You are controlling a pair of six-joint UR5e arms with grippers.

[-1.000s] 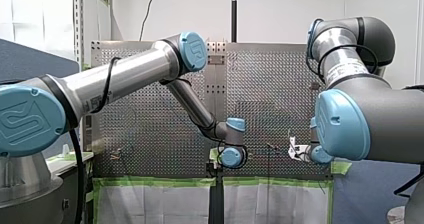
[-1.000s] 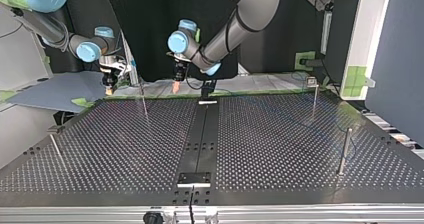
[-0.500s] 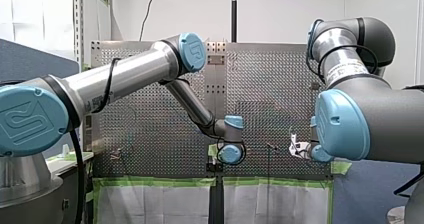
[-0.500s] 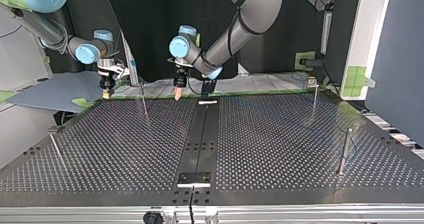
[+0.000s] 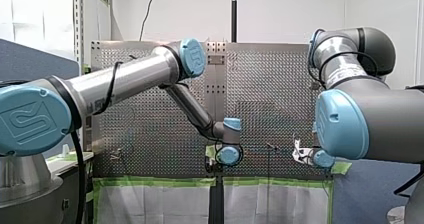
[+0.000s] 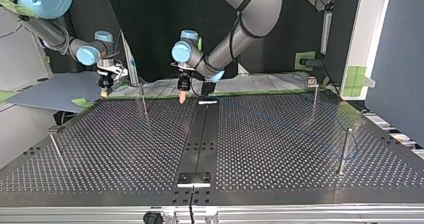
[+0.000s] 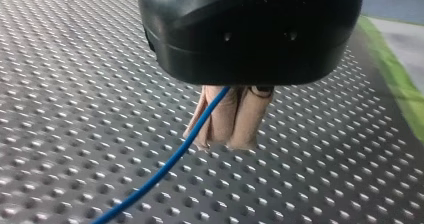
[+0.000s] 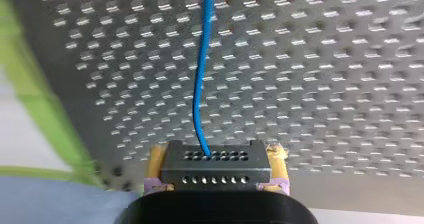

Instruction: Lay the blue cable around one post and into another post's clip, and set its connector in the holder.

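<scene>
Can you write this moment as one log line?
left gripper: shut on cable | right gripper: shut on connector | both: at table edge by arms

— Room stock from your end, please?
— I list: white wall [image 5: 280, 9], blue partition [image 5: 25, 59]; dark backdrop [image 6: 145, 29] behind my left gripper [image 6: 182, 97], perforated table [image 7: 75, 109] beneath it, green tape [image 7: 400, 79] beside it.

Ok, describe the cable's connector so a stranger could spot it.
Start at the perforated table, then my right claw near its green-taped edge. Between the claw's yellow pads sits the connector: a dark grey block with two rows of small holes, the only thing the blue cable enters.
</scene>
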